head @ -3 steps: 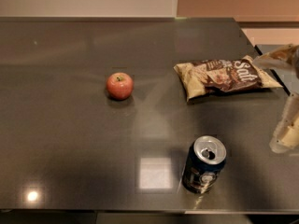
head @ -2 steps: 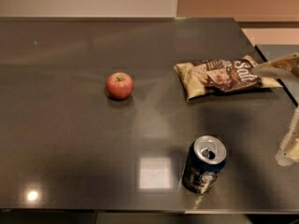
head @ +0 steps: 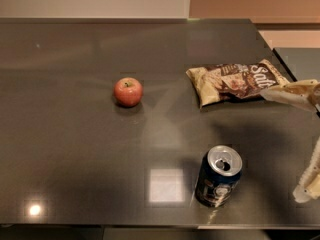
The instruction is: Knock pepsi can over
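The pepsi can [head: 218, 175] is dark blue with a silver top and an open tab hole. It stands upright near the front edge of the dark table [head: 75, 134]. My gripper [head: 281, 143] comes in from the right edge of the view, to the right of the can and not touching it. It is open and empty. One pale finger [head: 290, 91] lies over the corner of the snack bag, and the other [head: 307, 184] hangs lower, level with the can.
A tan-and-brown snack bag [head: 235, 81] lies flat behind the can. A red apple [head: 128, 91] sits left of the middle of the table. The table's front edge runs just below the can.
My gripper has moved down the view toward the front edge, now level with the can. The can, bag and apple have not moved.
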Tool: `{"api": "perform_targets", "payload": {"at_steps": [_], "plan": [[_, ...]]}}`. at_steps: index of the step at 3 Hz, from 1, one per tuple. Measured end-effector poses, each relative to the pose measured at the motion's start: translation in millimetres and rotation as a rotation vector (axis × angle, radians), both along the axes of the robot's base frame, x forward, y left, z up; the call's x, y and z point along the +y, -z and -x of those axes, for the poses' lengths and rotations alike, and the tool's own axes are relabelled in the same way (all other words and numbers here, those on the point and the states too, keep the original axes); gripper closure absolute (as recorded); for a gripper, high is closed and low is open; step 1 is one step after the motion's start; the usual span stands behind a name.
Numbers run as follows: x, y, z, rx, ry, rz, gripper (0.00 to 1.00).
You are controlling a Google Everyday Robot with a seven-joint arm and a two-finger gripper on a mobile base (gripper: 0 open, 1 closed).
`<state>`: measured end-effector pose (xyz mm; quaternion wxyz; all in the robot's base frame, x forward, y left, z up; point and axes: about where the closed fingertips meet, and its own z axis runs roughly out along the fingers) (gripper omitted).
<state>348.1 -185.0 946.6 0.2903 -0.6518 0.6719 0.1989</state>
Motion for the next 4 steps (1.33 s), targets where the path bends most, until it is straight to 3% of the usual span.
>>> {"api": "perform_targets", "payload": {"at_steps": [4], "plan": [[51, 54, 2, 0.001, -0.086, -0.168, 0.0]]}}
